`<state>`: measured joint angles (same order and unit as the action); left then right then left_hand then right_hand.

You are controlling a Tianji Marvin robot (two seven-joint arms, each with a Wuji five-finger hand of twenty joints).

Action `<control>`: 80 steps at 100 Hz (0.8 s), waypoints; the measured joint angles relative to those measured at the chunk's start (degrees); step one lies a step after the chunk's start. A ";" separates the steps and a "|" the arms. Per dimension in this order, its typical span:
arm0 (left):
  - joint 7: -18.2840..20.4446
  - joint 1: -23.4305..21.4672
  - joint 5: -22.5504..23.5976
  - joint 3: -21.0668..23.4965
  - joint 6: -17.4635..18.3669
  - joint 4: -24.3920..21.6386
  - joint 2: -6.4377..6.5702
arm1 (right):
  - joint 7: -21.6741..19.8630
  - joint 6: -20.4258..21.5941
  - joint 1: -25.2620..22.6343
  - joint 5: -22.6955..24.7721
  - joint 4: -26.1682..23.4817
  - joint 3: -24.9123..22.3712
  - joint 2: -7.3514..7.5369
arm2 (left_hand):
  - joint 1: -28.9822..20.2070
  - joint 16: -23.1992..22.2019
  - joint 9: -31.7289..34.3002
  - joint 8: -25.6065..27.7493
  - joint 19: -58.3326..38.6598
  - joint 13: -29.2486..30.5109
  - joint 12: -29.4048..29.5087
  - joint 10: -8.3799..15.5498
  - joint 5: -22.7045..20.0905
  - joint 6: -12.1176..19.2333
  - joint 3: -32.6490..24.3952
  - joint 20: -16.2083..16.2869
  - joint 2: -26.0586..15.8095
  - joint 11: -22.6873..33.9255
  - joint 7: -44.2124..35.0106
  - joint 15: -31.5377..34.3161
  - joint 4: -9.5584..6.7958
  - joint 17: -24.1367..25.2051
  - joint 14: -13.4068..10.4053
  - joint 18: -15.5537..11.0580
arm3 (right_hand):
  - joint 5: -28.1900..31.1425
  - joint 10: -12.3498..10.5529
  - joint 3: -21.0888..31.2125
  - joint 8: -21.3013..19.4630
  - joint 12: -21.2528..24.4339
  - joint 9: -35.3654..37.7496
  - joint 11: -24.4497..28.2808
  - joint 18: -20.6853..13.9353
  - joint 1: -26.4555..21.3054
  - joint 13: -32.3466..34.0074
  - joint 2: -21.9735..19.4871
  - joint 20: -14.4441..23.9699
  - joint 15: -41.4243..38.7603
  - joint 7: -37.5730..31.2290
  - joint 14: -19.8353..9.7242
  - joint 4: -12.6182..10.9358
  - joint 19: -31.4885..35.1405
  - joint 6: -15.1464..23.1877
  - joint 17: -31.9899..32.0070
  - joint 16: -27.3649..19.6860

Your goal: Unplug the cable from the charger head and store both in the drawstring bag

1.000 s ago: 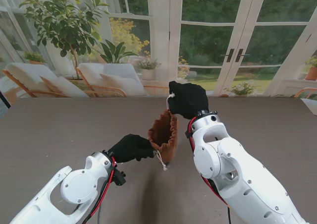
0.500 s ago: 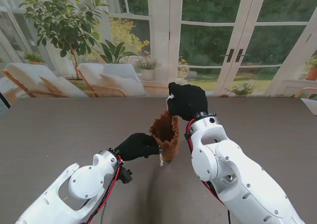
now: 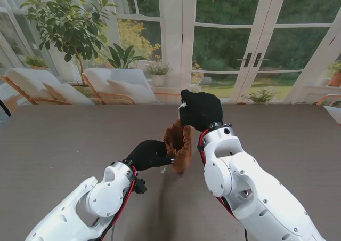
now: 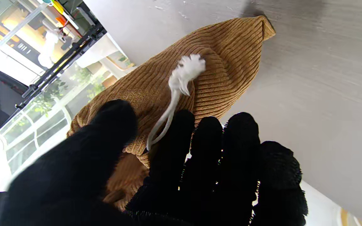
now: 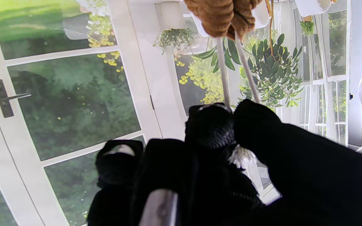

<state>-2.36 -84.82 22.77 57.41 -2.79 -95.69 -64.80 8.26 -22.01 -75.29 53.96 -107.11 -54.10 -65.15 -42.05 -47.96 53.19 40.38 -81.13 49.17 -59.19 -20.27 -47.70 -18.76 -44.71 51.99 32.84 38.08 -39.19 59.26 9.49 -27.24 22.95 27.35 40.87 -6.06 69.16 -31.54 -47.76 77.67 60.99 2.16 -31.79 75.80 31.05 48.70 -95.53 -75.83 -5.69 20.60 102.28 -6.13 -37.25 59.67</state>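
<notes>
One brown ribbed corduroy drawstring bag. Two white drawstring cords, one at each side of the bag's mouth, one ending in a frayed tassel. Two black-gloved hands: one left hand, one right hand. One dark grey counter.

Grey table, glass doors, lounge chairs, leafy plant, daylight

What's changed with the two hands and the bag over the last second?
The left hand has slid right and slightly away from me, staying part open at the drawstring bag side. The bag mouth has stayed open. The right hand has barely moved and still pinches the white drawstring up at the far side.
</notes>
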 measured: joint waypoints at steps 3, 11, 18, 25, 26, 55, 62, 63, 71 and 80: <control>0.37 0.20 -0.44 -0.07 0.00 0.33 -0.18 | 0.00 0.00 -0.03 0.00 0.00 0.00 0.00 | -2.39 0.03 0.43 -0.63 -0.04 0.19 -0.42 0.05 0.00 0.03 0.46 -0.57 0.03 -0.32 -1.26 0.00 0.00 -0.20 0.00 0.08 | 0.00 0.00 0.00 0.00 0.00 0.00 0.00 0.00 0.00 0.00 0.00 0.00 0.00 0.00 0.00 0.00 0.00 0.00 0.00 0.00; 1.54 0.53 -1.25 -0.30 -0.01 0.58 -0.25 | -0.04 0.00 -0.08 0.01 0.00 -0.01 -0.01 | -9.40 0.60 3.37 -3.67 -0.18 1.41 -7.13 0.69 -0.04 0.76 1.81 -1.32 0.03 -3.25 -3.81 0.01 0.00 -1.00 0.08 0.23 | 0.01 0.00 0.00 -0.01 0.00 0.00 0.00 0.00 0.00 0.00 0.00 0.00 0.00 0.01 0.00 0.00 0.00 0.00 0.00 0.00; 1.72 0.57 -1.18 -0.40 -0.01 0.59 -0.25 | -0.22 0.00 -0.10 0.12 0.00 -0.09 0.00 | -11.48 0.70 5.38 -4.98 -0.21 1.42 -9.31 1.07 -0.67 1.21 0.58 -1.41 -0.02 -6.08 -4.11 0.01 0.06 -1.01 0.15 0.47 | 0.01 0.00 0.00 -0.02 0.00 0.00 0.00 0.00 0.00 0.00 0.00 0.00 0.00 0.01 0.00 0.00 0.00 0.00 0.00 0.00; 2.57 0.32 -0.97 -0.08 -0.01 0.36 -0.21 | -0.50 0.00 -0.11 0.27 0.00 -0.25 0.01 | -13.66 0.73 6.33 -5.69 -0.22 1.43 -10.51 1.18 -1.34 1.37 0.00 -1.48 -0.04 -10.41 -4.13 0.01 0.06 -1.01 0.19 0.55 | 0.01 0.00 0.00 -0.02 0.00 0.00 0.00 0.00 0.00 0.00 0.00 0.00 0.00 0.02 0.00 0.00 0.01 -0.01 0.00 0.00; 2.80 0.23 -0.92 0.04 -0.01 0.27 -0.19 | -0.55 0.00 -0.11 0.29 0.00 -0.28 0.01 | -14.20 0.73 6.34 -5.79 -0.21 1.43 -10.57 1.18 -1.35 1.38 -0.04 -1.49 -0.04 -11.07 -4.13 0.01 0.07 -1.01 0.19 0.55 | 0.01 0.00 0.00 -0.02 0.00 0.00 0.00 0.00 0.00 0.00 0.00 0.00 0.00 0.02 0.00 0.00 0.01 -0.01 0.00 0.00; 3.00 -2.50 -0.70 2.65 0.65 -1.46 0.06 | -1.26 0.27 -0.26 0.52 0.00 -0.99 0.16 | -16.47 1.24 8.26 -6.87 -0.23 1.51 -10.66 1.52 -2.75 1.69 -0.28 -2.06 -0.60 -14.72 -3.09 -0.65 0.85 -1.02 0.27 0.67 | 0.02 0.00 0.00 -0.05 0.00 0.00 0.00 0.00 0.00 0.00 0.00 0.00 0.00 0.04 0.00 0.00 0.01 -0.01 0.00 0.00; 3.21 -3.10 -0.70 3.27 0.80 -1.84 0.12 | -1.40 0.27 -0.28 0.54 0.00 -1.06 0.19 | -16.49 1.24 8.26 -6.89 -0.23 1.51 -10.66 1.56 -2.75 1.69 -0.06 -2.06 -0.97 -15.21 -2.98 -0.66 0.86 -1.02 0.27 0.67 | 0.02 0.00 0.00 -0.05 0.00 0.00 0.00 0.00 0.00 0.00 0.00 0.00 0.00 0.05 0.00 0.00 0.01 -0.02 0.00 0.00; 3.24 -3.21 -0.69 3.37 0.82 -1.91 0.13 | -1.43 0.27 -0.28 0.54 0.00 -1.07 0.20 | -16.49 1.24 8.26 -6.89 -0.23 1.51 -10.66 1.57 -2.75 1.69 -0.06 -2.06 -0.97 -15.22 -2.98 -0.66 0.86 -1.02 0.27 0.67 | 0.02 0.00 0.00 -0.05 0.00 0.00 0.00 0.00 0.00 0.00 0.00 0.00 0.00 0.05 0.00 0.00 0.01 -0.02 0.00 0.00; 3.58 -4.08 -0.67 4.22 0.94 -2.52 0.23 | -1.57 0.27 -0.28 0.58 0.00 -1.18 0.22 | -16.51 1.24 8.26 -6.90 -0.23 1.41 -11.29 1.73 -2.75 2.45 0.61 -2.06 -1.04 -15.36 -2.97 -0.66 0.87 -0.69 0.27 0.67 | 0.02 0.00 0.00 -0.08 0.00 0.00 0.00 0.00 0.00 0.00 0.00 0.00 -0.01 0.07 0.00 0.00 0.01 -0.02 0.00 0.00; 4.06 -5.26 -0.83 5.33 0.98 -3.49 0.35 | -1.63 0.25 -0.28 0.58 0.03 -1.30 0.24 | -16.51 1.24 8.21 -6.64 -0.23 1.15 -12.14 1.74 -2.75 3.17 1.16 -2.06 -1.14 -15.39 -2.97 -0.66 0.88 0.04 0.27 0.51 | 0.03 0.00 0.00 -0.09 0.00 0.00 0.00 0.00 0.00 0.00 0.00 0.00 -0.01 0.08 0.00 0.00 0.01 -0.02 0.00 0.00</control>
<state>1.70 -90.09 21.95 62.74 -1.81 -99.18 -64.45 6.63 -21.76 -75.58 54.54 -107.08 -55.40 -64.91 -58.57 -46.72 61.39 33.74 -81.36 50.33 -71.33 -18.53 -50.45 -15.59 -43.55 49.92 31.71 22.69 -42.16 58.60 10.37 -27.20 23.22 27.86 40.89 -6.06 69.16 -31.63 -47.76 77.67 60.99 2.16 -31.79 75.80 31.05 48.70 -95.54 -75.75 -5.69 20.60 102.29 -6.14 -37.25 59.67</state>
